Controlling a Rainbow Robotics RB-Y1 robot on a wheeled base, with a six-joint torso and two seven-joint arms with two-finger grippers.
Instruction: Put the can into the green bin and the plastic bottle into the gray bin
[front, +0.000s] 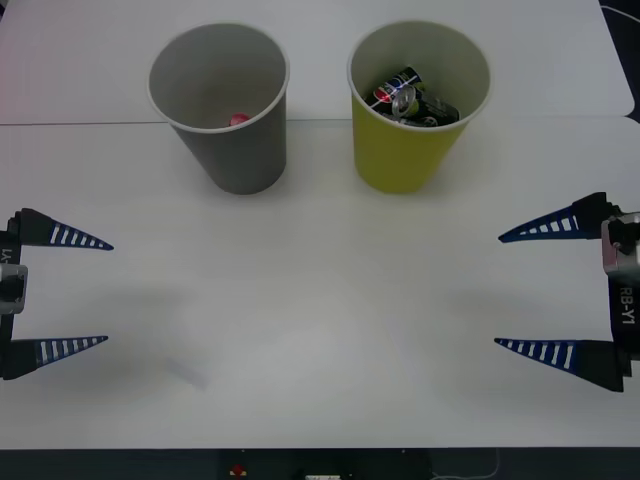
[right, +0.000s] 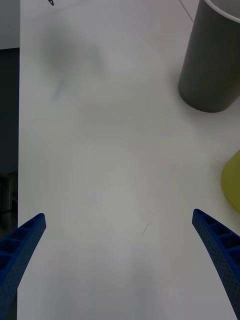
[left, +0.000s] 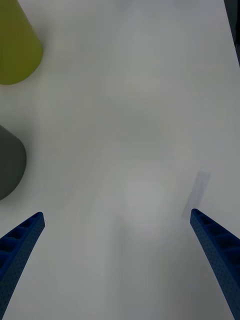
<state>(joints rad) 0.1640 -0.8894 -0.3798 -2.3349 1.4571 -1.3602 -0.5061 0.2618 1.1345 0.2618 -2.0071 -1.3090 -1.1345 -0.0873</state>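
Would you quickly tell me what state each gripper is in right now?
Left gripper: open, holding nothing, at the table's left edge.
Right gripper: open, holding nothing, at the table's right edge.

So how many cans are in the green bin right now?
2 that I can make out, crushed cans lying together inside the green bin, which stands to the robot's right of the gray bin. More may be hidden underneath.

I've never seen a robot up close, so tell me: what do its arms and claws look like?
Each claw has two long, tapered blue fingers, ribbed with pale slots and ending in sharp tips. The left claw sits on a black mount with a grey metal wrist block. The right claw matches, its black wrist marked "RB-Y1" in white.
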